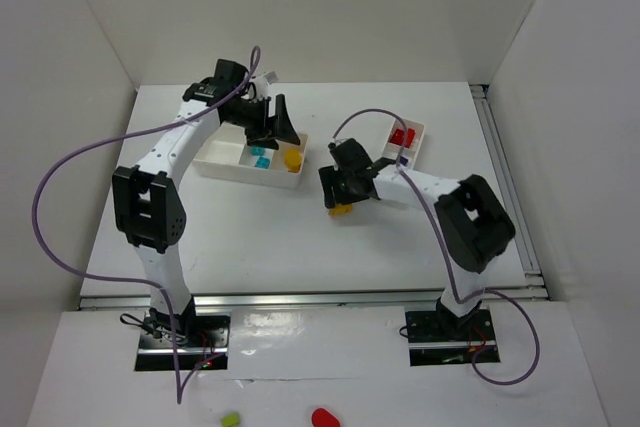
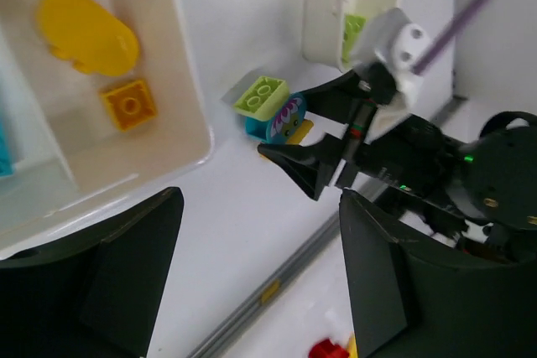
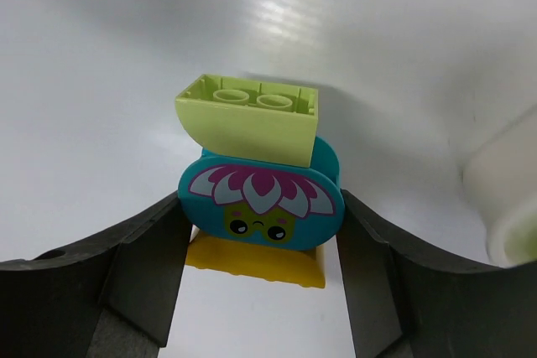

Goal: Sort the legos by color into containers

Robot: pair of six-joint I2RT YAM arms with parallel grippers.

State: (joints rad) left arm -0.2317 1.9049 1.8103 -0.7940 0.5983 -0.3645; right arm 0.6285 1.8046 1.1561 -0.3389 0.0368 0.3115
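Note:
A stack of three legos stands in my right wrist view: a yellow piece at the bottom, a cyan-blue rounded brick with a flower face, and a lime green brick on top. My right gripper is shut on the cyan-blue brick, at the table surface between the two trays. My left gripper is open and empty over the right end of the wider tray. That tray holds cyan bricks and yellow and orange pieces. The narrower tray holds red bricks.
In the left wrist view the stack sits just right of the wider tray's wall, with the right gripper's fingers around it. A metal rail runs along the table's near edge. A lime piece and a red piece lie beyond it.

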